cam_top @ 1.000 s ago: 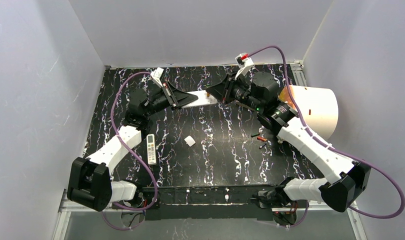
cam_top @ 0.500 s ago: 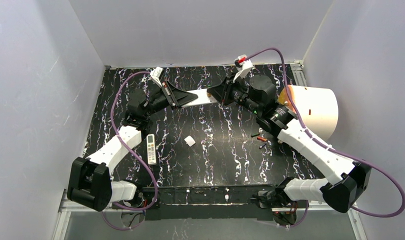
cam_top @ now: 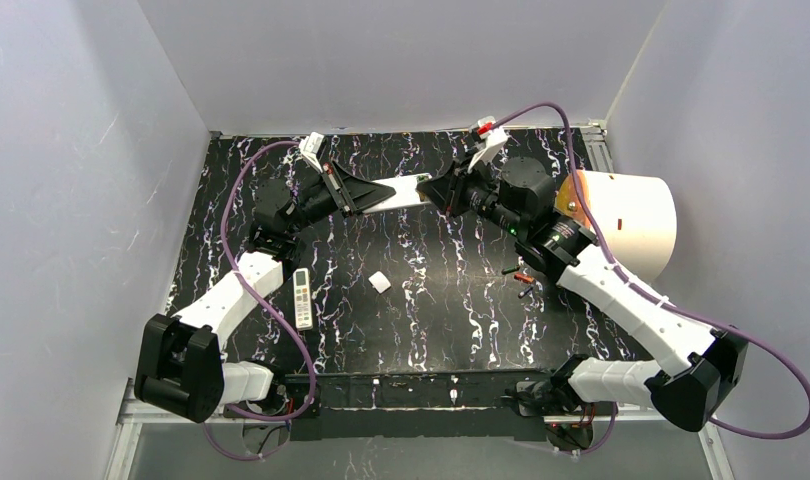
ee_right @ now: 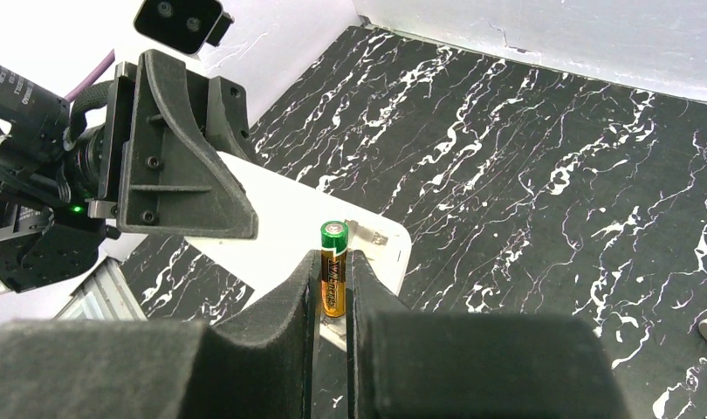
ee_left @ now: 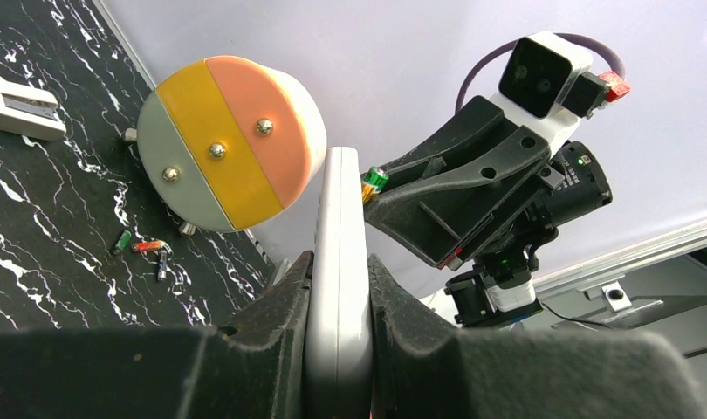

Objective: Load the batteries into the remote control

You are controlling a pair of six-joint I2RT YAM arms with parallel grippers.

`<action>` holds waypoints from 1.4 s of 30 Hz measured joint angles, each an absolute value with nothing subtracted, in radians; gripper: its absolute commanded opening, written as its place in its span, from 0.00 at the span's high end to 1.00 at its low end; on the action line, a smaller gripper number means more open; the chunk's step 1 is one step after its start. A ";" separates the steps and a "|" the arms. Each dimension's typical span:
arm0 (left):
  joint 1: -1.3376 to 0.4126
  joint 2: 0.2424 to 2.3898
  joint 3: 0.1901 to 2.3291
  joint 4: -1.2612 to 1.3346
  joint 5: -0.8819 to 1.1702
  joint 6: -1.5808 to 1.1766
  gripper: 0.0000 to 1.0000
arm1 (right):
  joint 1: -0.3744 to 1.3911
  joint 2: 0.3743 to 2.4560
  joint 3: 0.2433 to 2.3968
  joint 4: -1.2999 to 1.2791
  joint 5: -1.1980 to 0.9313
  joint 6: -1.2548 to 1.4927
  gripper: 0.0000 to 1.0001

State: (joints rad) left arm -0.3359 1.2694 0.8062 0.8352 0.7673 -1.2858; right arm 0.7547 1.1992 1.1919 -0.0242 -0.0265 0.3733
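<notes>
My left gripper point(cam_top: 359, 194) is shut on the edges of a white remote point(cam_top: 401, 191) and holds it above the table at the back. In the left wrist view the remote point(ee_left: 339, 201) stands edge-on between the fingers of the left gripper point(ee_left: 338, 272). My right gripper point(cam_top: 438, 190) is at the remote's free end, shut on a gold battery with a green tip point(ee_right: 333, 240). The battery's tip is over the remote's open end point(ee_right: 380, 237). It also shows in the left wrist view point(ee_left: 373, 182). Three loose batteries point(cam_top: 521, 277) lie on the table by the right arm.
A white drum point(cam_top: 629, 222) lies on its side at the right edge, its yellow, orange and grey base point(ee_left: 223, 140) facing left. A second remote with coloured buttons point(cam_top: 302, 298) and a small white cover point(cam_top: 380, 282) lie mid-table. Walls enclose three sides.
My right gripper has stayed almost in place with the battery, up against the remote's end. The left gripper has raised the remote slightly.
</notes>
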 measured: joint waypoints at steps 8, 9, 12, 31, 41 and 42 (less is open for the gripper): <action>-0.336 1.274 0.795 0.862 0.770 -1.311 1.00 | 0.761 1.182 1.164 -0.006 -0.027 0.363 0.86; -0.336 1.276 0.794 0.866 0.771 -1.315 1.00 | 0.762 1.181 1.163 -0.004 -0.026 0.363 0.85; -0.336 1.279 0.794 0.878 0.771 -1.329 1.00 | 0.763 1.177 1.162 0.000 -0.019 0.364 0.81; -0.336 1.279 0.794 0.889 0.772 -1.340 1.00 | 0.768 1.171 1.162 0.003 -0.002 0.383 0.72; -0.336 1.279 0.793 0.889 0.773 -1.340 1.00 | 0.768 1.177 1.163 0.002 0.010 0.402 0.82; -0.336 1.279 0.793 0.889 0.773 -1.340 1.00 | 0.768 1.177 1.163 0.002 0.014 0.405 0.83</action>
State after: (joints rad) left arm -0.3359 1.2793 0.7933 0.8894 0.7727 -1.3396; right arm 0.7685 1.1767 1.1633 0.0017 0.0139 0.4049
